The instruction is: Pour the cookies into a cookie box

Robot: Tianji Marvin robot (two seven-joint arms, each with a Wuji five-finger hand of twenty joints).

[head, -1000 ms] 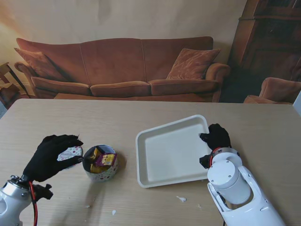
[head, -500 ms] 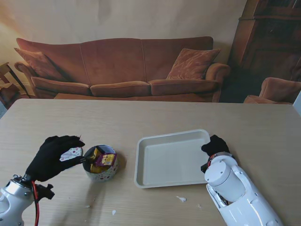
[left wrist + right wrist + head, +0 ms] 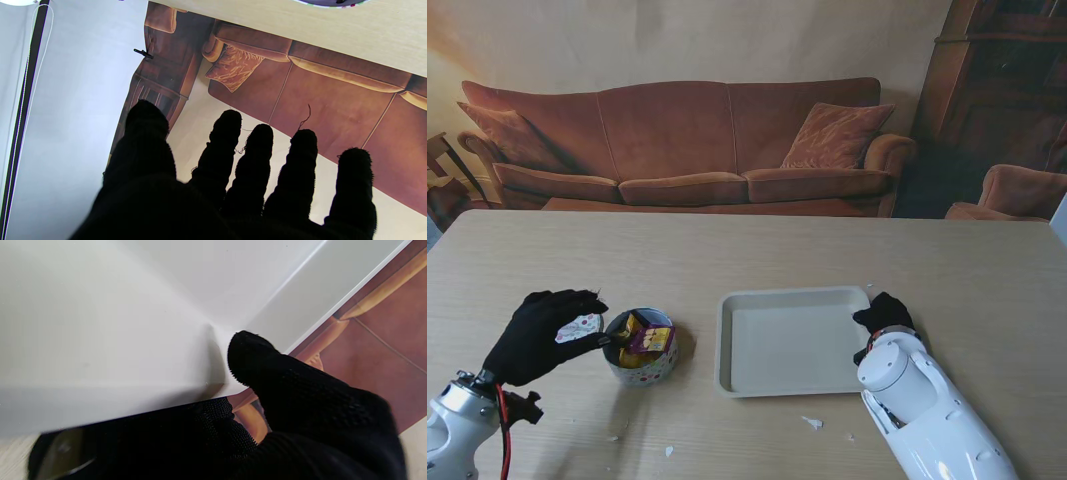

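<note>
Right hand (image 3: 884, 312) gripping tray (image 3: 789, 344) corner, tray now flat, left hand (image 3: 535, 335) spread by cookie tub (image 3: 641, 347)

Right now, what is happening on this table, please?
The right hand grips the right rim of a white tray, thumb inside the corner, and the tray looks empty and about level on the table. The left hand is spread open beside a small round cookie box, which stands upright and holds wrapped cookies. A small patterned lid sits under that hand's fingers; I cannot tell whether they touch it. A few crumbs lie nearer to me.
</note>
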